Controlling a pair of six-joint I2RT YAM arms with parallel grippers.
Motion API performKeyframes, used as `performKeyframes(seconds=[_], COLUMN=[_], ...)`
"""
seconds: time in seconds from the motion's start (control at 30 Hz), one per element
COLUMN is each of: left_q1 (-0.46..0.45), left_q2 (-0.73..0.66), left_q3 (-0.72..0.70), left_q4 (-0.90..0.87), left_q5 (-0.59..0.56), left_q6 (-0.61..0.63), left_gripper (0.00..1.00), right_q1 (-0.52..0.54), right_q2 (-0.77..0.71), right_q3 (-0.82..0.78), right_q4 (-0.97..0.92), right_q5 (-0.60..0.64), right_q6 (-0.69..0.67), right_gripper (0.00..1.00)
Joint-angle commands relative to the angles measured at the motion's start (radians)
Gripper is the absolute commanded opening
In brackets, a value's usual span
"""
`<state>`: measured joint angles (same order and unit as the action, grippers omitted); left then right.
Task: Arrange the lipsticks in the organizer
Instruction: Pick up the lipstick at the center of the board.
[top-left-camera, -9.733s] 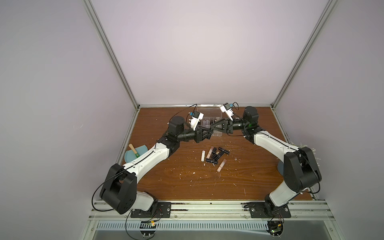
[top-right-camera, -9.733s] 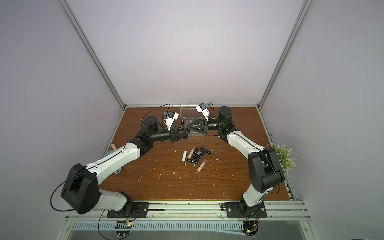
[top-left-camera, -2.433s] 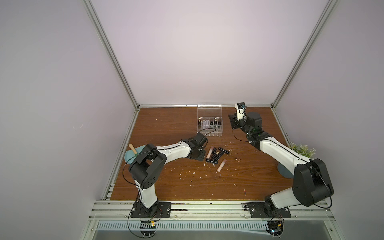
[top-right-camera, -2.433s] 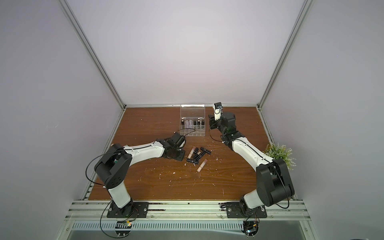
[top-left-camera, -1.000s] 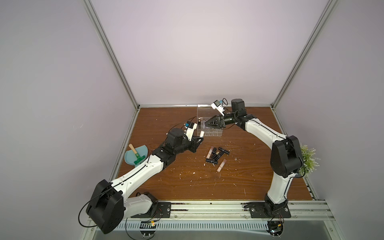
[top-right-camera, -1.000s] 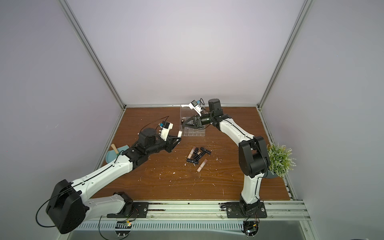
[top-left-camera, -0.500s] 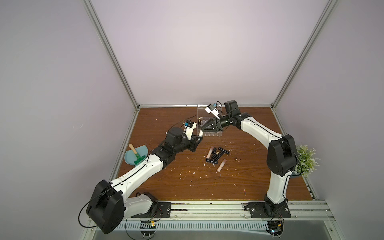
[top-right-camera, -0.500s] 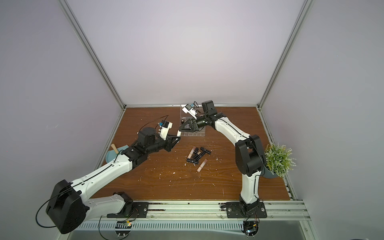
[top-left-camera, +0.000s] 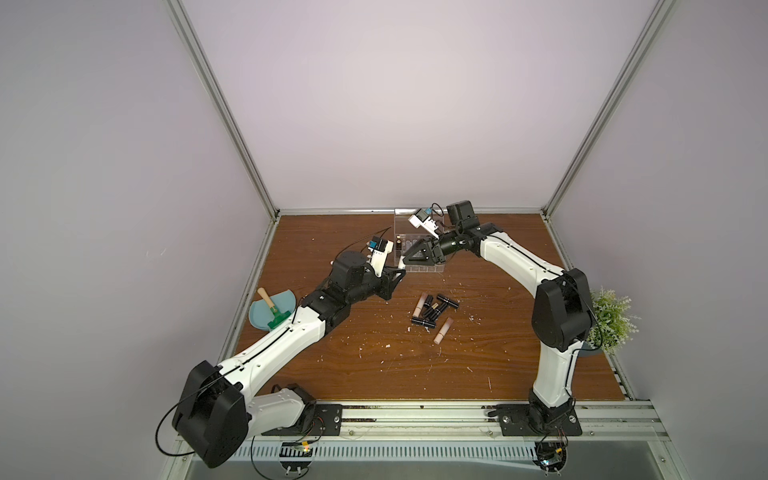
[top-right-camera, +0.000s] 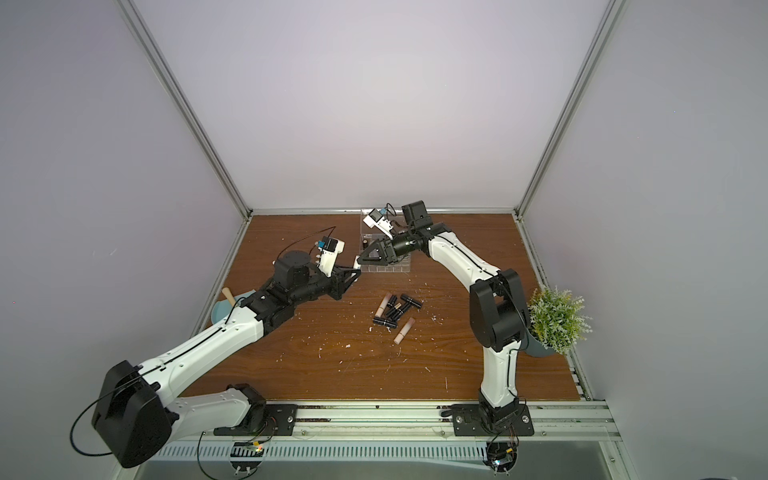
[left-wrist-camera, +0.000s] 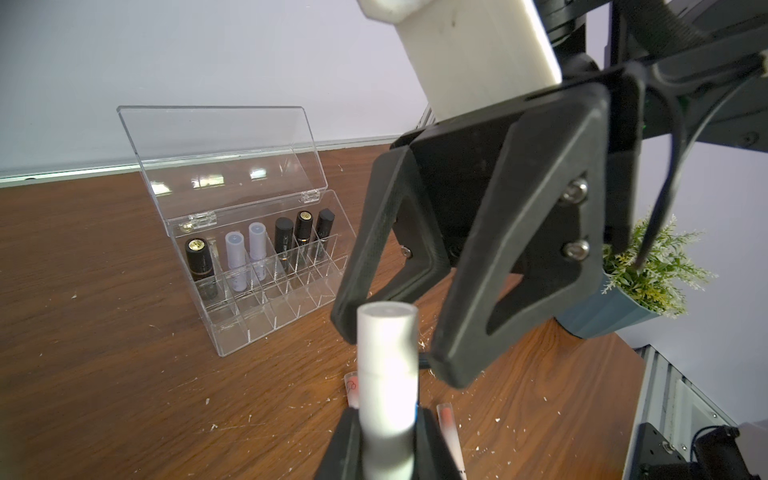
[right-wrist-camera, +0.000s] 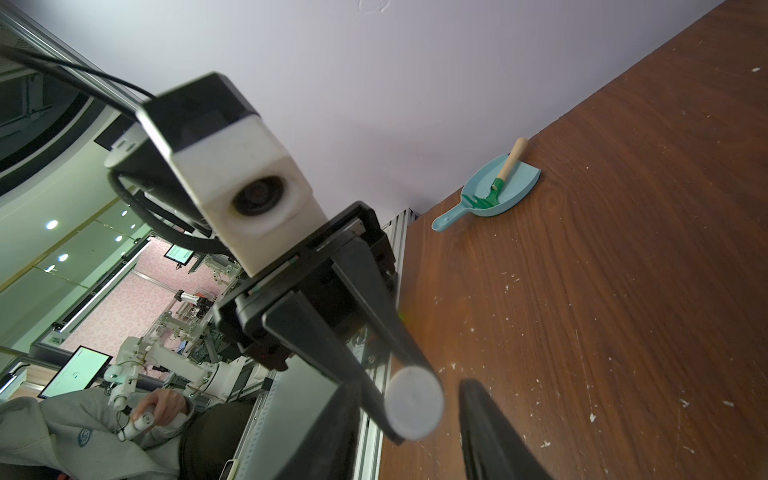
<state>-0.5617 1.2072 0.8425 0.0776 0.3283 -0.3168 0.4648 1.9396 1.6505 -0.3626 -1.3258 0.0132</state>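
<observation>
Above the table (top-left-camera: 374, 365), just off the organizer's (top-left-camera: 419, 270) near corner on the left arm's side, the two grippers are meeting tip to tip.

The left gripper (top-left-camera: 395, 274) (top-right-camera: 353, 274) (left-wrist-camera: 386, 424) is pinching the white lipstick (top-left-camera: 401, 262) (top-right-camera: 356, 262) (left-wrist-camera: 386, 361) by its lower part. The tube is hanging in the air, touching neither table nor organizer.

The right gripper (top-left-camera: 406, 262) (top-right-camera: 360, 259) (left-wrist-camera: 399, 349) (right-wrist-camera: 409, 415) is straddling the tube's free end with its jaws parted. In the right wrist view a gap is showing between the cap (right-wrist-camera: 413, 409) and one finger (right-wrist-camera: 482, 419).

The organizer (top-right-camera: 384, 268) (left-wrist-camera: 257, 320) is standing near the table's far edge, its lid (left-wrist-camera: 216, 141) tipped back open. Its back row is holding six lipsticks (left-wrist-camera: 257, 249) upright, one per compartment: a gold-topped black one, two lavender ones and three black ones.

Loose lipsticks (top-left-camera: 434, 309) (top-right-camera: 395, 309), several black and two beige-pink, are lying in a cluster nearer the arm bases, well apart from both grippers.

A dustpan (top-left-camera: 259, 313) (right-wrist-camera: 515, 187) carrying a green rake (top-left-camera: 274, 311) (right-wrist-camera: 498, 183) is resting at the table's left edge. A plant (top-left-camera: 609, 316) is standing at the right edge.
</observation>
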Motion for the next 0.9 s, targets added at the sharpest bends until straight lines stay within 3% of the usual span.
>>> performKeyframes(seconds=[0.0,0.2,0.33,0.37,0.5,0.57,0.63,0.87], left_q1=[0.011,0.011,0.011,0.011,0.011,0.01,0.011,0.011], left_q2=[0.005,-0.004,-0.016,-0.018,-0.028,-0.042,-0.065,-0.23], left_q3=[0.025,0.025,0.02,0.02,0.022,0.021,0.013,-0.041], left_q4=[-0.015,-0.019,-0.024,-0.025,-0.034,-0.038,-0.042,-0.016], left_q5=[-0.002,-0.013,-0.032,-0.035,-0.047,-0.056,-0.083,-0.24], left_q6=[0.016,0.019,0.02,0.019,0.019,0.018,0.018,0.019], left_gripper=[0.13,0.13,0.16,0.2,0.55,0.65,0.69,0.68], right_q1=[0.01,0.015,0.015,0.015,0.016,0.015,0.013,0.014], right_q2=[-0.002,0.004,0.004,0.004,0.002,0.002,0.002,0.015], right_q3=[0.032,0.036,0.039,0.038,0.044,0.043,0.042,0.046], right_q4=[-0.009,-0.013,-0.021,-0.021,-0.019,-0.006,0.01,0.056], right_q5=[-0.055,-0.052,-0.069,-0.071,-0.05,-0.027,0.015,0.178], right_q6=[-0.021,-0.022,-0.031,-0.032,-0.027,-0.015,0.002,0.045], right_gripper=[0.43,0.25,0.19,0.18,0.16,0.16,0.15,0.13])
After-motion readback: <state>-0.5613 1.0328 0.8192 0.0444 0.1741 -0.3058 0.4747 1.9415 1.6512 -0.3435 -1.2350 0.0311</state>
